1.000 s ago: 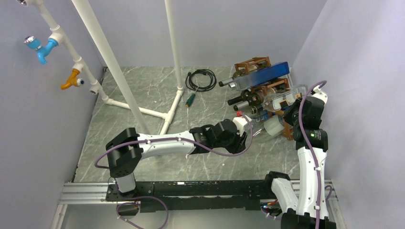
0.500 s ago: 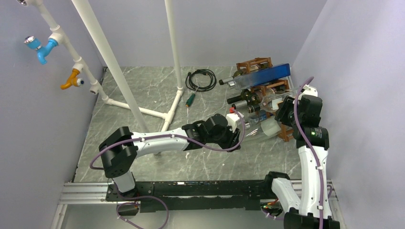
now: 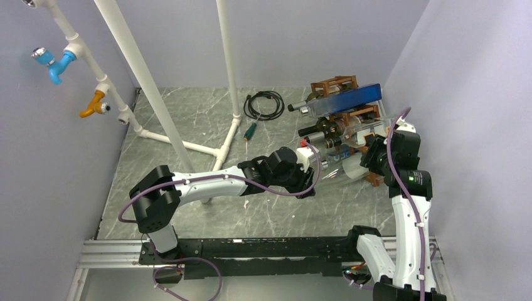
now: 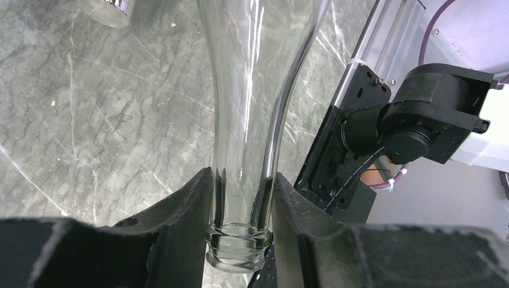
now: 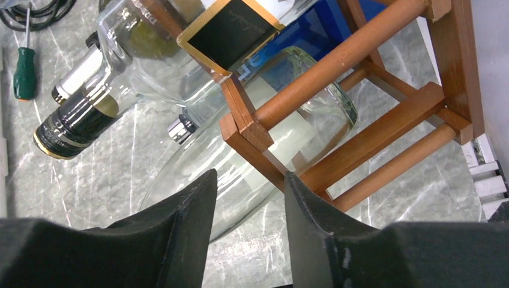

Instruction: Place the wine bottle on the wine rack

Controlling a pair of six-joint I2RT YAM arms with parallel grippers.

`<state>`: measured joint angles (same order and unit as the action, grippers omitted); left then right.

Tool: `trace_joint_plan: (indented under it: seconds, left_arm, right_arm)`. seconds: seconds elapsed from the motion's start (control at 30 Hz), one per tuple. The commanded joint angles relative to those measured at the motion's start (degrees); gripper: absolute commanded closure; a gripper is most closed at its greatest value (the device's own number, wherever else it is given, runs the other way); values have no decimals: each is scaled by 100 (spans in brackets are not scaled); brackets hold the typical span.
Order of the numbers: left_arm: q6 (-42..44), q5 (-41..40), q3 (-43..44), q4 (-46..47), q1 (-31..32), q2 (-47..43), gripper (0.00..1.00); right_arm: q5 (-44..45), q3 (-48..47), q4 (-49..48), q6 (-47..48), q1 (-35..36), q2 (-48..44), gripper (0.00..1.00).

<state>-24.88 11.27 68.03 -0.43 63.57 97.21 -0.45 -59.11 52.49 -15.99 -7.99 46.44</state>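
A clear glass wine bottle (image 3: 346, 168) lies tilted at the foot of the reddish-brown wine rack (image 3: 332, 83). My left gripper (image 3: 309, 170) is shut on its neck (image 4: 243, 180), just above the lip. In the right wrist view the bottle's wide body (image 5: 252, 138) reaches in behind the rack's lower bars (image 5: 372, 132). My right gripper (image 5: 247, 204) is open and empty, hovering just over the bottle's base by the rack corner; it also shows in the top view (image 3: 371, 158).
The rack holds a blue bottle (image 3: 345, 100), dark bottles (image 3: 320, 130) and another clear one. A green-handled screwdriver (image 3: 250, 131) and a black cable coil (image 3: 263, 103) lie behind. White pipe frame (image 3: 229, 63) stands left. The right wall is close to the rack.
My left gripper has drawn back to the left with the bottle neck in it. My right wrist has moved down and left, nearer the bottle's base.
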Motion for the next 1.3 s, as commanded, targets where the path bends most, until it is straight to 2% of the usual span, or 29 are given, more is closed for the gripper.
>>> trace_joint_plan:
  seconds: [0.0, 0.07, 0.3, 0.6, 0.73, 0.9, 1.07, 1.27]
  left_arm:
    - [-468, -293, 214, 571, -152, -210, 100]
    - [-496, -226, 250, 572, -151, -140, 100]
    - [-579, -39, 268, 675, -152, -98, 100]
    - [-545, -94, 210, 595, -152, -154, 100]
    - [-526, -81, 211, 573, -167, -158, 100]
    - [-517, -39, 178, 592, -187, -167, 100]
    - [-544, 84, 144, 716, -202, -112, 100]
    - [-501, 161, 126, 815, -205, -82, 100]
  right_arm:
    - [-330, 92, 441, -191, 79, -68, 57]
    - [-406, 128, 317, -156, 79, -28, 60]
    - [-601, 273, -22, -97, 79, 225, 60]
    - [850, -485, 520, -225, 86, 165, 52]
    - [793, -462, 428, -104, 87, 284, 48]
    - [644, -402, 150, 40, 87, 340, 48]
    - [148, -60, -280, 158, 88, 431, 50]
    - [-147, 181, -422, 51, 87, 300, 64]
